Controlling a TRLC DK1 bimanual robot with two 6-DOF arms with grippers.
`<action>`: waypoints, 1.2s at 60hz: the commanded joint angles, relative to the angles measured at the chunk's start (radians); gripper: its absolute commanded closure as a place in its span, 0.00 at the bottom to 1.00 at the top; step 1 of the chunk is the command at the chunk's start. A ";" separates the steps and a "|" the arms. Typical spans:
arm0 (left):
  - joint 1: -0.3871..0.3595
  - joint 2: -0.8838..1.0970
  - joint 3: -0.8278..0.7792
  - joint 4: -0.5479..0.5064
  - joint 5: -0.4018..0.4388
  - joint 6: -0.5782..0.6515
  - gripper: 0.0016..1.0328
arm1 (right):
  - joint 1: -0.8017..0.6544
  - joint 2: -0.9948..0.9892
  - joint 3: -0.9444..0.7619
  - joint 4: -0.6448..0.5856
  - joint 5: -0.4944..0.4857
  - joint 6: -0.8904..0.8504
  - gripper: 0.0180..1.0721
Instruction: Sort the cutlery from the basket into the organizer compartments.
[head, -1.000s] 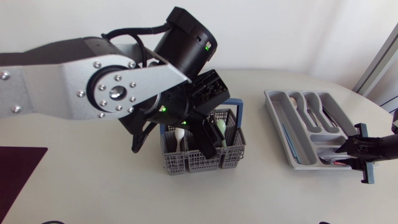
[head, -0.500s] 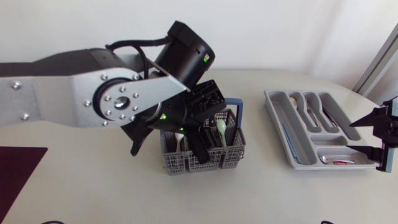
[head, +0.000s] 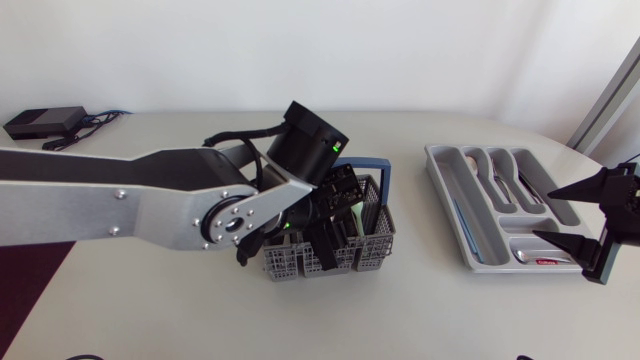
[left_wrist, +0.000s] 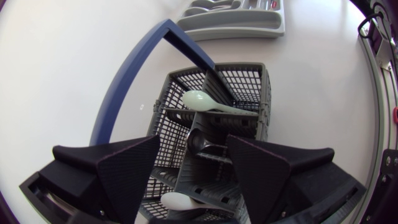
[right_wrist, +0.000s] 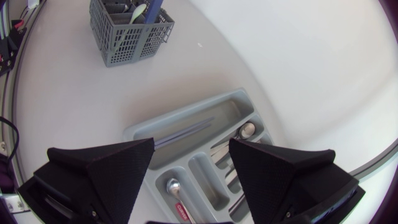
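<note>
The grey wire basket (head: 372, 250) with a blue handle (head: 384, 176) stands mid-table. My left gripper (head: 330, 238) hangs open right over it. From the left wrist view, a pale green spoon (left_wrist: 210, 103), a dark spoon (left_wrist: 198, 142) and a white spoon (left_wrist: 179, 200) stand in the basket (left_wrist: 249, 78) below the open left gripper (left_wrist: 196, 177). The grey organizer (head: 432, 153) lies at the right with spoons (head: 500, 180) and a small red-handled piece (head: 541, 261) in it. My right gripper (head: 545, 213) is open and empty beside the organizer's right end, above the organizer (right_wrist: 143, 127) in its own view.
A black power adapter (head: 38, 122) with a cable lies at the back left. A dark mat (head: 25, 285) lies at the table's left edge. Bare table separates the basket from the organizer.
My right gripper opened and rose. My left arm came down over the basket.
</note>
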 joint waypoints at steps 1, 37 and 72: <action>0.014 0.042 -0.022 0.017 -0.009 0.031 0.28 | 0.019 -0.039 -0.056 0.003 -0.019 0.054 0.17; 0.024 0.084 -0.023 0.054 -0.005 0.043 0.76 | 0.093 -0.140 -0.161 0.042 -0.026 0.134 0.17; -0.034 0.042 -0.074 0.050 0.030 0.062 0.78 | 0.116 -0.213 -0.210 0.042 -0.026 0.152 0.17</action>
